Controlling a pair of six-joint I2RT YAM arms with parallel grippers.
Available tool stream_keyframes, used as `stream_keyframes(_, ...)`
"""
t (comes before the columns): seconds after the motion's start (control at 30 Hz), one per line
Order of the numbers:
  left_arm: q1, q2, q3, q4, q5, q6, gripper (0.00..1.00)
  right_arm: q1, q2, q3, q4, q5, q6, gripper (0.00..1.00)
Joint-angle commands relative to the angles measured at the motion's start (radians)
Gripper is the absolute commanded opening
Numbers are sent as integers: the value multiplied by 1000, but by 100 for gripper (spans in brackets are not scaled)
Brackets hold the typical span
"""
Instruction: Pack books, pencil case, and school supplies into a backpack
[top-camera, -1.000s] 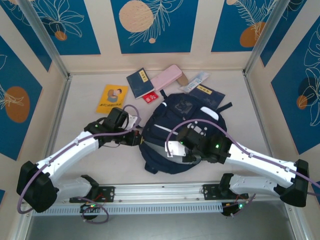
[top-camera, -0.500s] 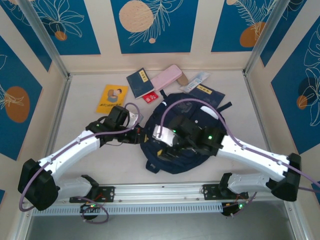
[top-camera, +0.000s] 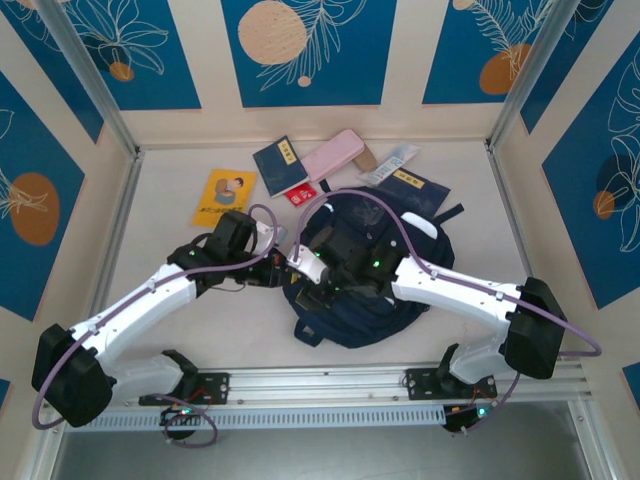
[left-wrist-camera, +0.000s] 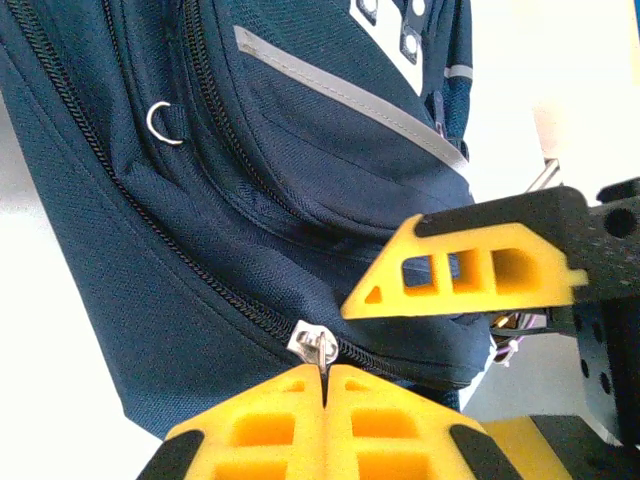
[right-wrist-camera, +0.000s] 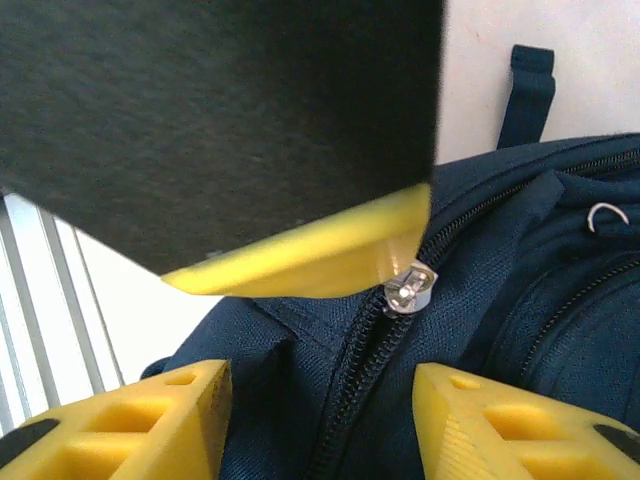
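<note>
My left fingers pinch the zipper pull on the dark blue backpack. My right fingers stand apart over its zipper, holding nothing.

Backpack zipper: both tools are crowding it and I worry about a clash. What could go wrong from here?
1. The left tool pinches only the tip of the zipper pull; a tug could slip it free.
2. The open right tool straddles the same spot, very near the left one, so they may collide.
</note>
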Motion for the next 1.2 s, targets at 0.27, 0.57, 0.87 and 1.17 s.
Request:
stream_keyframes(0.27, -11, -27, 86, -69, -23, 128, 0, -29, -86, -70, -8, -34, -4, 0)
stream_keyframes(0.57, -9, 93, 142, -114, -217, 243, 0, 6, -123, -80, -26, -32, -7, 0)
stream_keyframes(0.87, -7, 241, 262, -141, -338, 332, 0, 27, -134, -98, -35, -19, 9, 0)
stream_keyframes(1.17, 25, 386, 296, -13, -322, 280, 0, 49, -144, -139, 49, 9, 56, 0)
